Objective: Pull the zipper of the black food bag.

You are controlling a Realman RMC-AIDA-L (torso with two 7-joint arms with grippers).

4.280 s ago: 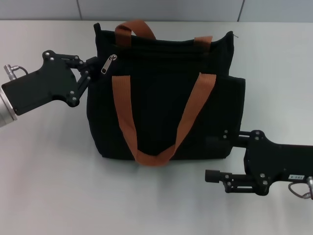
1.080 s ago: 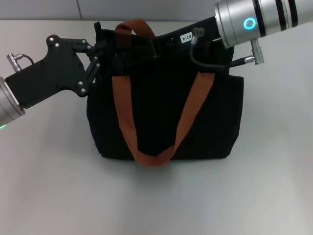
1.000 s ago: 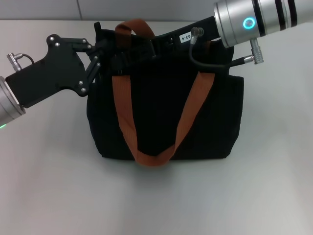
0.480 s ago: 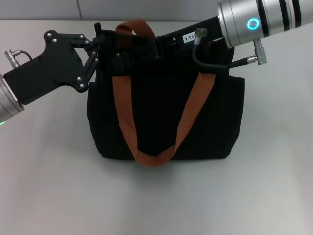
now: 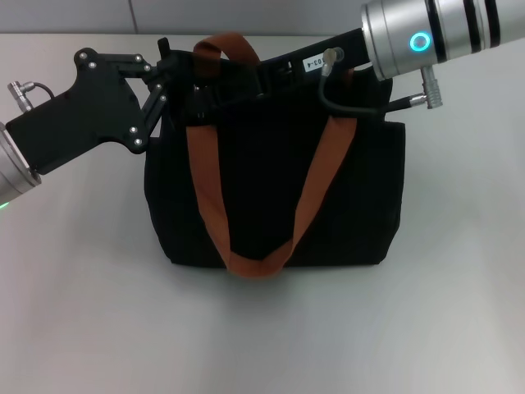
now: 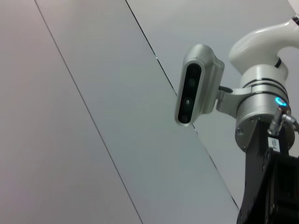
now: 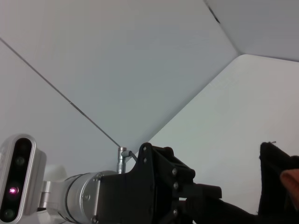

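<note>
The black food bag (image 5: 271,189) stands mid-table with one of its two rust-orange strap handles (image 5: 207,193) hanging down its front. My left gripper (image 5: 176,78) is at the bag's top left corner, shut on the fabric edge there. My right arm reaches in from the upper right along the bag's top, and its gripper (image 5: 205,89) lies over the top left part where the zipper runs. The zipper pull is hidden behind the grippers. The right wrist view shows the left gripper (image 7: 201,193) next to the bag's corner (image 7: 275,161).
The bag sits on a pale grey table (image 5: 98,312), with a wall behind it. The right arm's silver wrist (image 5: 426,37) and its cable hang over the bag's top right. The left wrist view shows only the right wrist camera (image 6: 196,84) and the right arm (image 6: 261,135).
The right arm has come from the table's front right to lie over the bag's top, hiding the silver pull. In the last second the left gripper shifted slightly up and back.
</note>
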